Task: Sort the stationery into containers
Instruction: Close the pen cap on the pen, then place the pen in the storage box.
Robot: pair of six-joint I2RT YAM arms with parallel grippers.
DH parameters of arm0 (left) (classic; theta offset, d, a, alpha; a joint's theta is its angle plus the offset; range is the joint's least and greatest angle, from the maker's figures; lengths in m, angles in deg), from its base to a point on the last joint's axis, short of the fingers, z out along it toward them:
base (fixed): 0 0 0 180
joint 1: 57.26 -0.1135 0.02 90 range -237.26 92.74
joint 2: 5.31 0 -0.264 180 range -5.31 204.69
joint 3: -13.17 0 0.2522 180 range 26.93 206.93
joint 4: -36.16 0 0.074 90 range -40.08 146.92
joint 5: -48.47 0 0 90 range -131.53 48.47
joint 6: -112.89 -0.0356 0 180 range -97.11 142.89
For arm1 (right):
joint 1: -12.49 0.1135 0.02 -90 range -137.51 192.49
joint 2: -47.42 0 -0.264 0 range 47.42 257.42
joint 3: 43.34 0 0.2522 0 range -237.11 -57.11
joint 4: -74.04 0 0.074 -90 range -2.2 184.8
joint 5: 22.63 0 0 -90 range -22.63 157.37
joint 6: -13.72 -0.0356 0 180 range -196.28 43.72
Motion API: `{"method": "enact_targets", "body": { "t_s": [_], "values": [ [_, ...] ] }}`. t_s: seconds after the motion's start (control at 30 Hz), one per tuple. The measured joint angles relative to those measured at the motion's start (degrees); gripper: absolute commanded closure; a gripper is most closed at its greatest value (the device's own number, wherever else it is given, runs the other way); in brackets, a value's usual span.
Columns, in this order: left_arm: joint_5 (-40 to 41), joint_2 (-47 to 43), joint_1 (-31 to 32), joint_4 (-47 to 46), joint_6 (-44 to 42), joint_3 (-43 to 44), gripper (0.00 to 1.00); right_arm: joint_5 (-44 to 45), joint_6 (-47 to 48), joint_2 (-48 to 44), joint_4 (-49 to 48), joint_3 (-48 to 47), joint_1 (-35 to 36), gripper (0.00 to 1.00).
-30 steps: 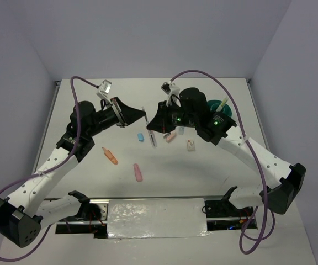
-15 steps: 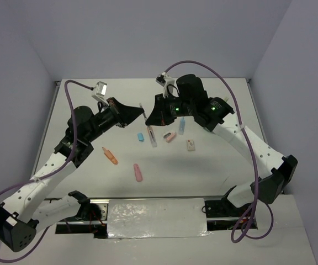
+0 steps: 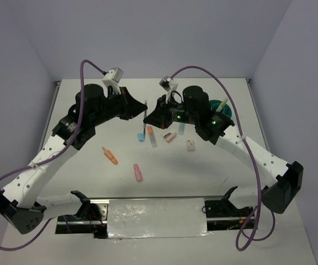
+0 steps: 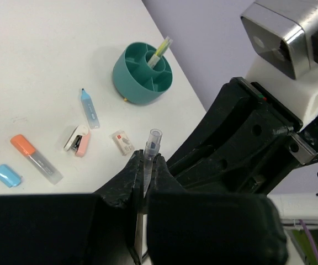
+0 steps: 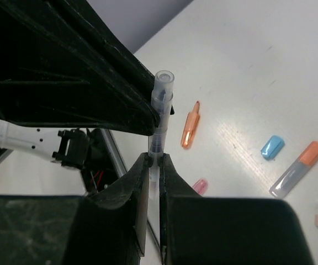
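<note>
Two items, the pink highlighter (image 3: 138, 173) and the orange highlighter (image 3: 110, 155), are left lying nearest on the tabletop (image 3: 181, 176). Further out, the clear pen (image 5: 159, 110) is held in mid-air, clamped by both the left fingers (image 4: 127, 181) and the right fingers (image 5: 138, 182). Over the last second the arms were only reshuffled around it, so a handover looks half done. Farthest off, the teal organiser (image 4: 138, 93) is still waiting. No writing can be read tbh.

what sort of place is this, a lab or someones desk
Probably a robotics lab bench: a white table walled in by plain panels, with a left arm and right arm bolted at its near edge.
</note>
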Motion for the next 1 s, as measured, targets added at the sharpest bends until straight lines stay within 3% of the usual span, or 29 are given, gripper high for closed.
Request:
{"method": "enact_targets", "body": {
  "t_s": [0.03, 0.07, 0.1, 0.13, 0.17, 0.33, 0.57, 0.67, 0.8, 1.0],
  "values": [
    [-0.2, 0.9, 0.2, 1.5, -0.7, 1.7, 0.99, 0.9, -0.3, -1.2, -2.1, 1.9, 0.0, 1.0],
    [-0.3, 1.6, 0.4, 2.6, -1.2, 3.0, 0.91, 1.8, -0.7, -2.3, -3.8, 3.5, 0.1, 1.0],
    [-0.3, 2.1, 0.6, 3.3, -1.4, 3.9, 0.72, 2.4, -1.0, -3.1, -5.1, 4.5, 0.2, 1.0],
    [-0.3, 2.1, 0.7, 3.7, -1.6, 4.4, 0.62, 3.2, -1.3, -4.0, -6.5, 5.7, 0.2, 1.0],
    [-0.3, 2.1, 0.9, 4.0, -1.1, 4.8, 0.42, 3.7, -1.3, -4.7, -7.5, 6.5, 0.4, 1.0],
    [1.5, 2.1, 2.6, 6.8, 0.4, 8.1, 0.04, 9.3, -1.5, -5.5, -11.3, 8.9, 0.8, 1.0],
    [21.5, 7.3, 2.9, 21.6, 6.3, 27.7, 0.01, 21.3, -0.9, -6.7, -11.6, 12.7, -8.6, 1.0],
    [26.7, 6.7, 2.3, 25.9, 6.5, 29.7, 0.01, 30.6, 2.3, -9.1, -12.3, 15.4, -14.4, 1.0],
    [26.3, 1.6, 2.1, 27.2, 6.1, 19.6, 0.01, 39.1, 7.1, -11.1, -16.3, 18.9, -22.1, 1.0],
    [19.2, -6.3, 2.0, 27.2, 4.7, 0.1, 0.01, 44.9, 10.1, -8.6, -22.4, 21.8, -32.9, 1.0]
  ]
}}
